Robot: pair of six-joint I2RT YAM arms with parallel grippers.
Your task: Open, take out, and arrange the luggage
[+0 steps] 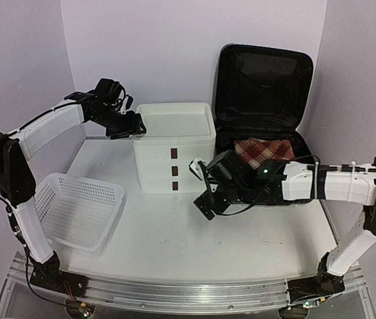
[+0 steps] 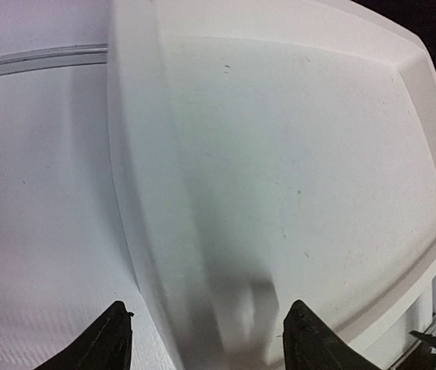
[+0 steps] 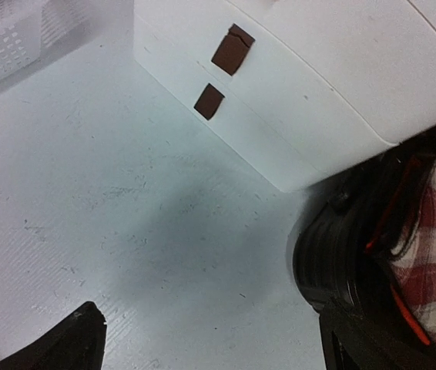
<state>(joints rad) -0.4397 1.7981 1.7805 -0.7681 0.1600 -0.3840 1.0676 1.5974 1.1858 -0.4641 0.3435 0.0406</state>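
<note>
The luggage is a black hard-shell suitcase standing open at the back right, its lid upright. A red plaid cloth lies in its lower half. My right gripper is open and empty, hovering over the table just left of the suitcase's front corner. In the right wrist view, the gripper looks down on the table, with the ribbed suitcase corner and the plaid cloth to its right. My left gripper is open and empty over the left edge of the white drawer box; it also shows in the left wrist view.
A white three-drawer box with brown handles stands at mid table, left of the suitcase; its top fills the left wrist view. A white perforated basket sits at front left. Bare table lies in front of the box.
</note>
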